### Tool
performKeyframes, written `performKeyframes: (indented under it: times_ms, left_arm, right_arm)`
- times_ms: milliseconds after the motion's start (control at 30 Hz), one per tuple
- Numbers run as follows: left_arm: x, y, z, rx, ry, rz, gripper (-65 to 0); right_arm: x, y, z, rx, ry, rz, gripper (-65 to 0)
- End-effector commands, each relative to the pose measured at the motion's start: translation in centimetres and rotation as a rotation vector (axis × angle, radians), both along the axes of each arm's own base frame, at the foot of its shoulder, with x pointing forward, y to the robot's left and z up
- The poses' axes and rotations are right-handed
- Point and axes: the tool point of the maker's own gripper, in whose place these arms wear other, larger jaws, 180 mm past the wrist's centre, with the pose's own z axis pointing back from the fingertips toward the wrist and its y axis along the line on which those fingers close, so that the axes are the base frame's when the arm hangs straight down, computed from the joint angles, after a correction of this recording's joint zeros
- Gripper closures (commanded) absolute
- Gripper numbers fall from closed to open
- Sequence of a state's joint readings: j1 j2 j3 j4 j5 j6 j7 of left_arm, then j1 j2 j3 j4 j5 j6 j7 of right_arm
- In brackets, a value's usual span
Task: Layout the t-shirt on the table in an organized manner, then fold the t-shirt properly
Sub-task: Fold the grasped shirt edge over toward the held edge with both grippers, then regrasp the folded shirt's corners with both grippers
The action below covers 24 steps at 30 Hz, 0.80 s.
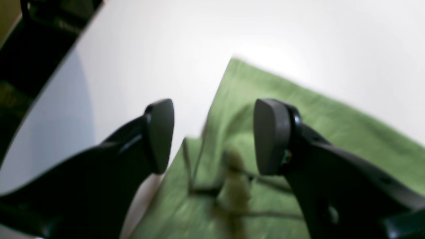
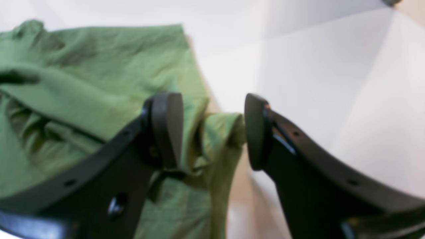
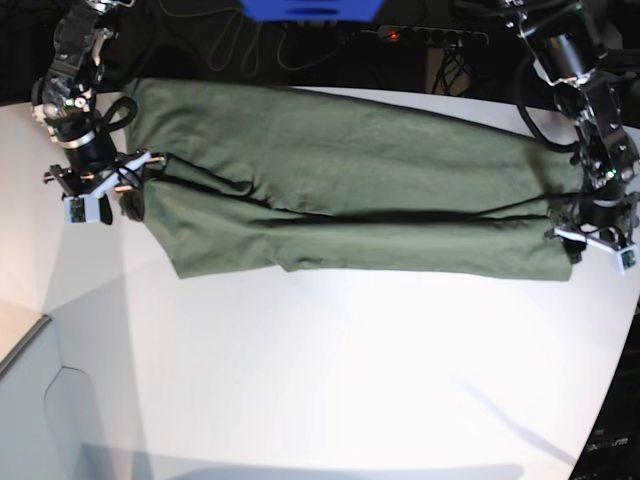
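Two dark pads of the left tool (image 1: 214, 136) are standing well apart in the left wrist view, with nothing clamped between them; under and beyond them the t-shirt (image 1: 298, 126) is lying as a green sheet on the white table (image 1: 159, 49), one straight edge of the cloth running up to a corner, and a blurred ridge of fabric is showing low in the gap between the pads. In the right wrist view the right tool (image 2: 214, 131) is likewise spread open, its pads (image 2: 167, 129) standing on either side of a small raised fold of the t-shirt (image 2: 99, 83); the fold is sitting in the gap very near the outer pad, though the blur is hiding whether they are touching. Wrinkled green cloth is filling that picture's left, bare table (image 2: 332, 83) its right. In the base view the t-shirt (image 3: 340, 200) is stretching as a long band across the far part of the table (image 3: 330, 380), folded lengthwise with a dark seam line along its middle, the right tool (image 3: 110, 185) sitting at one end and the left tool (image 3: 590, 235) at the other.
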<state>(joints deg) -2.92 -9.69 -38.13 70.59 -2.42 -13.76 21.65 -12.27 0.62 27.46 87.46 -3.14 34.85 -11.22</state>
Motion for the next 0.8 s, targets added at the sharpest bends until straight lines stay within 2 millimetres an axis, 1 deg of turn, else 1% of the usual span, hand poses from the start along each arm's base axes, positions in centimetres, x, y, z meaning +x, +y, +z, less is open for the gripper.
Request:
performKeyframes:
  times_ms: [0,67,233,300,367,433,533,600,700,767]
  left_arm:
    - [1.2,1.0,2.0,0.034,-0.053,0.0,-37.1]
    - [1.9,1.7,1.6,0.029,-0.043,0.004,-37.1]
    - [4.2,3.7,-0.9,-0.058,0.027,0.045,-37.1]
    - [5.3,3.9,-1.5,-0.099,0.041,0.059,-37.1]
    - [6.3,4.0,-1.5,-0.127,0.044,0.066,-37.1]
    - [7.3,3.7,-1.2,-0.147,0.037,0.067,-37.1]
    - [8.3,3.1,-1.3,-0.168,0.04,0.057,-37.1]
    - [8.8,1.9,-1.9,-0.159,0.076,0.013,-37.1]
    - [8.9,0.3,-3.6,-0.145,0.153,-0.048,-37.1]
    - [8.8,0.0,-4.5,-0.157,0.152,-0.04,-37.0]
  right_arm:
    - [0.9,0.1,1.4,0.0,-0.054,0.011,-29.9]
    - [1.5,0.2,1.8,0.0,-0.067,0.012,-29.9]
    - [1.9,0.4,1.8,0.008,-0.072,0.013,-29.9]
    - [1.8,0.7,1.7,0.015,-0.072,0.011,-29.9]
    - [1.8,0.8,1.7,0.017,-0.072,0.011,-30.0]
    - [1.8,0.8,1.7,0.017,-0.072,0.011,-30.0]
    - [1.8,0.8,1.7,0.017,-0.072,0.011,-30.0]
    - [1.8,0.8,1.7,0.017,-0.072,0.011,-30.0]
    - [1.8,0.8,1.7,0.017,-0.072,0.011,-30.0]
    - [1.8,0.8,1.7,0.017,-0.072,0.011,-30.0]
